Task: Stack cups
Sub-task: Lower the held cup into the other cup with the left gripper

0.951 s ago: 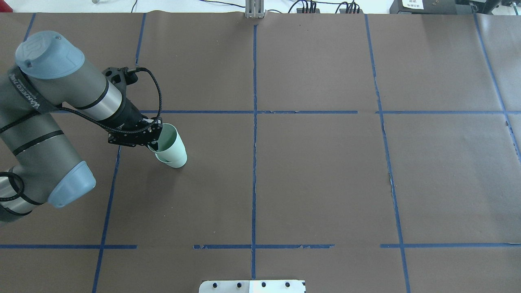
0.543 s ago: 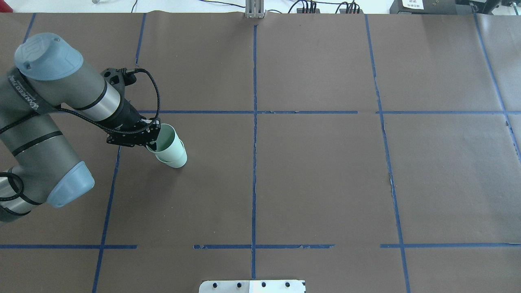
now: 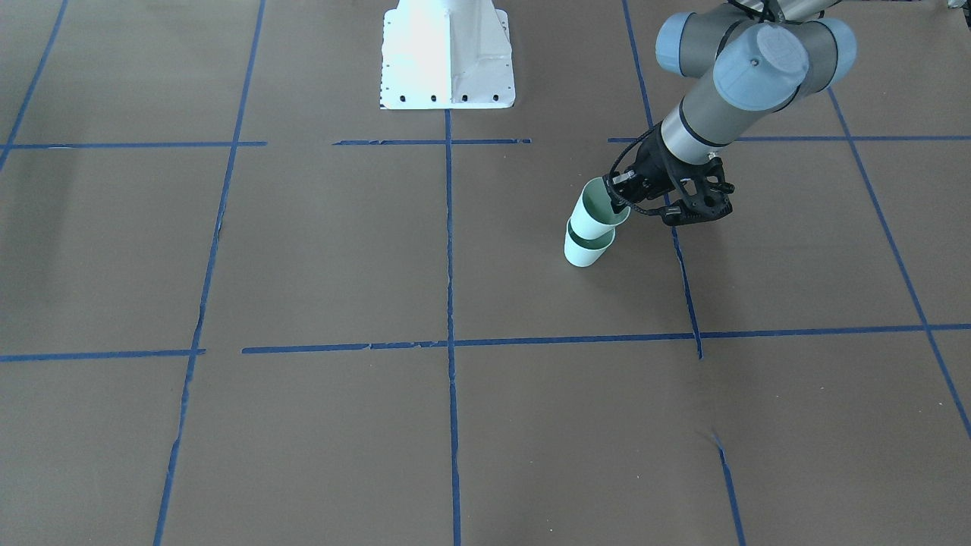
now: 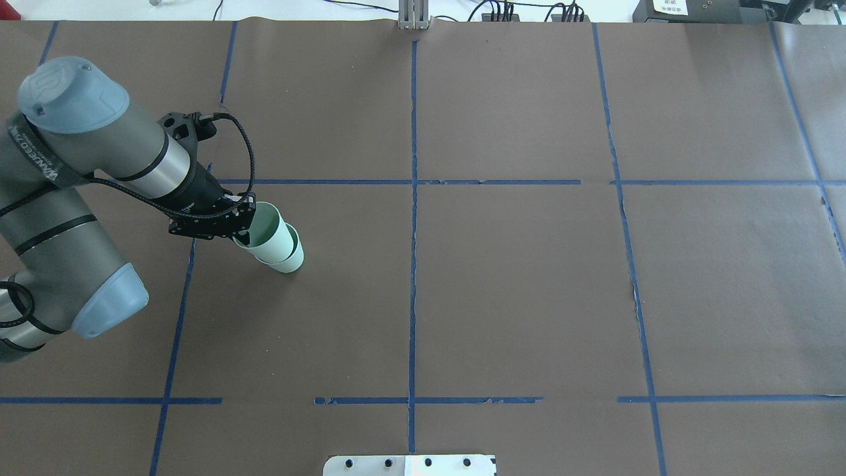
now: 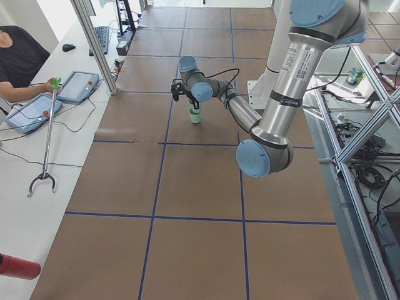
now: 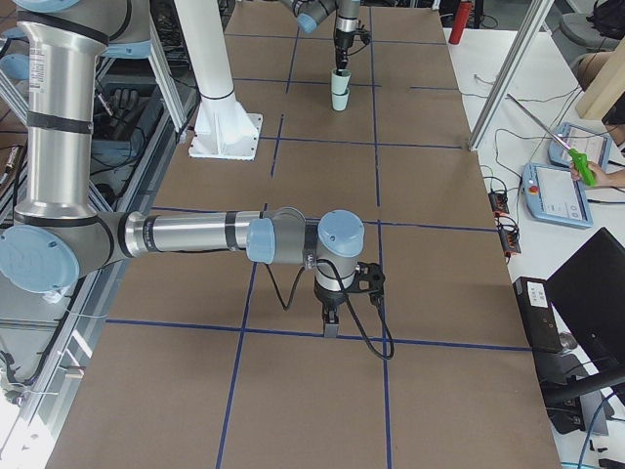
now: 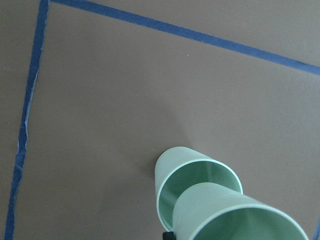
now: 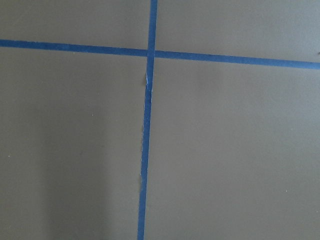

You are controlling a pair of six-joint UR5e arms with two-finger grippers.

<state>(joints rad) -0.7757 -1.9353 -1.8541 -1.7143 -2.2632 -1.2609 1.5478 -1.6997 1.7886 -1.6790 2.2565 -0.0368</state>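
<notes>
Two pale mint-green cups stand left of the table's middle. The lower cup [image 4: 293, 262] [image 3: 584, 254] rests on the brown paper. The upper cup [image 4: 272, 235] [image 3: 596, 211] sits tilted with its base inside the lower one. My left gripper [image 4: 242, 229] [image 3: 618, 193] is shut on the upper cup's rim on the robot's side. The left wrist view shows the upper cup [image 7: 235, 215] nested in the lower cup [image 7: 180, 172]. My right gripper [image 6: 330, 327] shows only in the exterior right view, pointing down near a tape crossing; I cannot tell whether it is open or shut.
Blue tape lines [image 4: 413, 218] divide the brown paper into squares. The white robot base plate [image 3: 447, 53] is at the table's near edge. Operators with tablets [image 5: 78, 84] and a grabber tool [image 5: 47, 144] are at a side bench.
My left arm has shifted slightly to the left, and the upper cup's rim has leaned the same way with it. The lower cup has stayed in place.
</notes>
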